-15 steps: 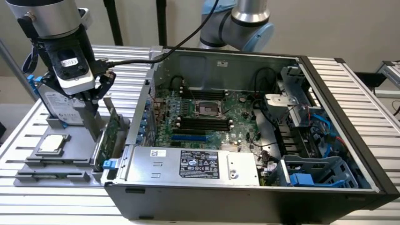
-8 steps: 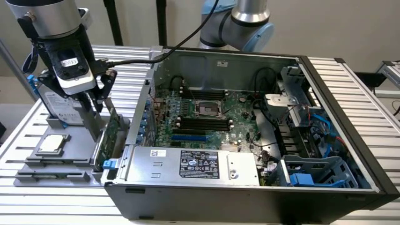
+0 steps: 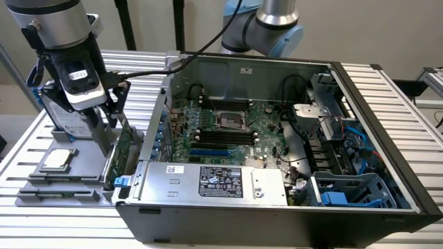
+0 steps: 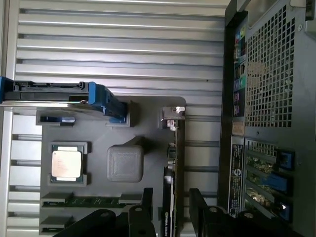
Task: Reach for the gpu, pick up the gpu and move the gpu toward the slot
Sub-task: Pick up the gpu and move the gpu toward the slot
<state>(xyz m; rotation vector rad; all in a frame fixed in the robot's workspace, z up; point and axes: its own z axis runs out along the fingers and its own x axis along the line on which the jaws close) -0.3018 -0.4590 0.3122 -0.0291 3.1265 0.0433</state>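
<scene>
The gpu point(image 3: 125, 141) stands on edge in a grey holder tray point(image 3: 41, 184), just outside the open computer case point(image 3: 277, 155). Seen edge-on in the wrist view, the gpu point(image 4: 171, 177) is a thin dark blade with its silver bracket point(image 4: 173, 114) at the far end. My gripper point(image 3: 111, 129) is lowered over the card and open. Its two black fingers point(image 4: 146, 205) are still above the card, one to each side of its line. The blue expansion slot point(image 3: 211, 153) lies on the motherboard inside the case.
On the holder tray point(image 4: 148, 128) are a silver hard drive with blue rails point(image 4: 59, 94), a square CPU chip point(image 4: 66, 164) and memory sticks point(image 4: 79, 201). The case's rear wall point(image 4: 266, 98) stands close beside the gpu. A slatted metal table point(image 4: 123, 39) lies underneath.
</scene>
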